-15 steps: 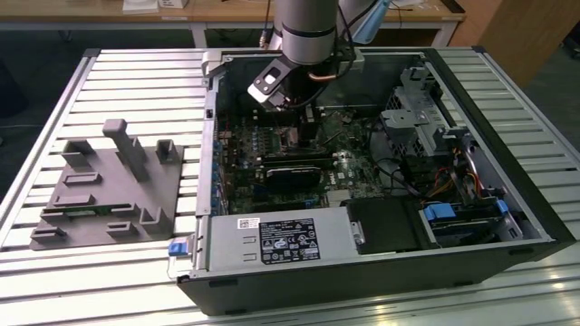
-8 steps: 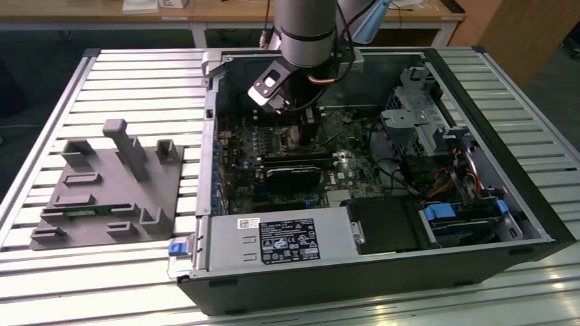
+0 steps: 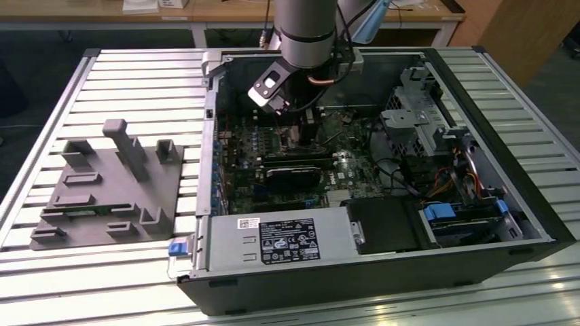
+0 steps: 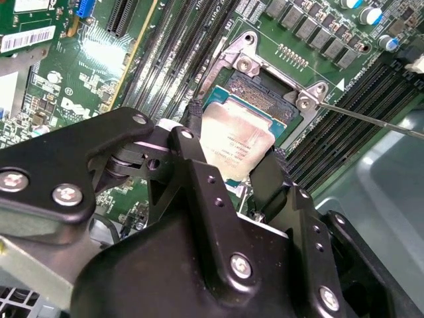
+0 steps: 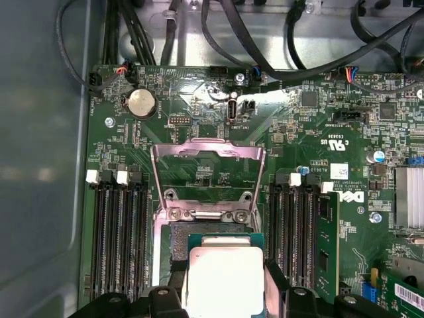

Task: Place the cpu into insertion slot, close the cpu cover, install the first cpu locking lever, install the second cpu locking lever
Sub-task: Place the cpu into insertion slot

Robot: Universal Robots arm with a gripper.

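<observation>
A ribbed metal surface (image 3: pixel 136 75) of pale parallel slats is seen carrying a black, open computer case (image 3: pixel 363 292) laid on its side, and at the exterior view's left a grey moulded fixture (image 3: pixel 109 190) with upright posts and shallow pockets. Inside the case a boxy grey power supply (image 3: pixel 272 238) is set along the near wall. The smooth silver tube of the arm (image 3: pixel 306 30) is lowered from above into the case. A green motherboard (image 5: pixel 318 126), densely dotted with small parts, is shown in both wrist views, with bundles of black cables (image 5: pixel 218 40) draped past its far edge. Long black memory slots (image 5: pixel 119 245) are ranged on both sides of the socket (image 4: pixel 262 93), whose dark recessed field is partly covered. The cpu cover (image 5: pixel 205 147), a thin shiny frame with a square window, is tilted up on its hinge and left open. A thin steel rod (image 4: pixel 371 119) is stretched out from one corner of the socket frame. The matt black gripper (image 4: pixel 235 149) is held right over the socket, its fingers (image 4: pixel 268 179) clamped on opposite edges of the cpu (image 5: pixel 222 281), a flat square with a dull silvery face on a green base. The cpu is not yet seated. A round silver coin cell (image 5: pixel 140 103) is mounted near the board's edge.
</observation>
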